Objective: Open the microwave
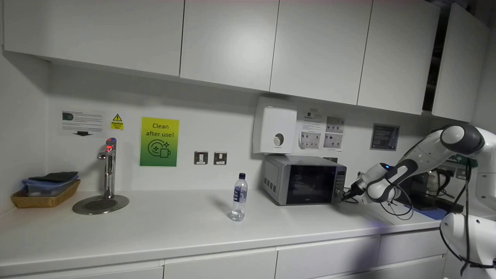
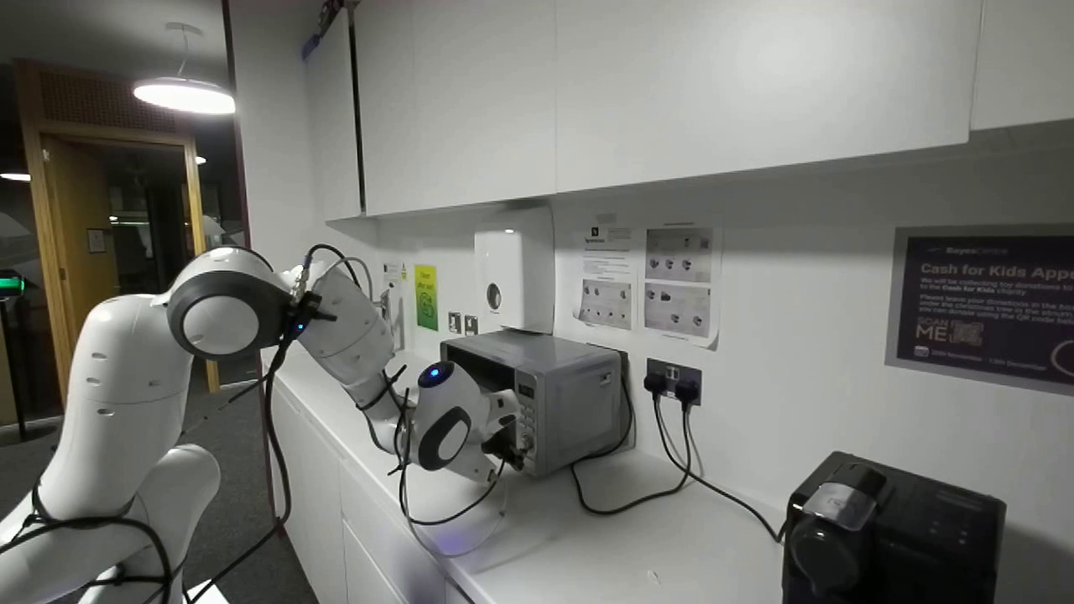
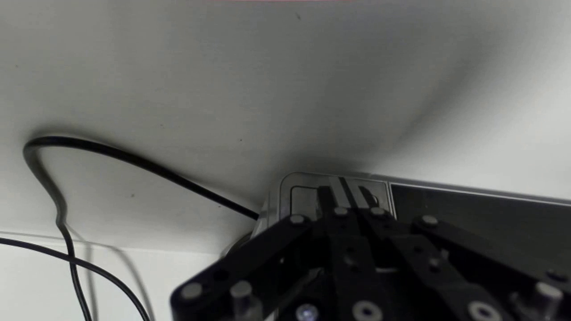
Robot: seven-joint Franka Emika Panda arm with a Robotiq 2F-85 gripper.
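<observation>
White wall cupboards (image 1: 228,38) ran above the counter (image 1: 162,232), a dark gap showing between two of their doors. On the counter stood the microwave (image 1: 305,180), just beneath the white dispenser (image 1: 275,126), its dark glass door (image 1: 312,186) closed and its inside too dark to make out. A shallow tan basket (image 1: 44,201), near the chrome tap (image 1: 109,170), held a bluish tub (image 1: 48,188) with a dark item (image 1: 54,176) lying on top. An upright clear bottle (image 1: 239,201) with a navy cap (image 1: 242,175) stood near the microwave; how full it was could not be told.

In an exterior view the robot arm (image 2: 222,323) hid part of the microwave's front. A black appliance (image 2: 914,537) sat farther along the counter, well apart. The gripper (image 3: 348,190) was clenched, fingertips (image 3: 340,191) together, in front of the control panel (image 1: 340,180); I could not tell whether it touched. Beside the microwave, a black cable (image 3: 154,167) lay on the counter.
</observation>
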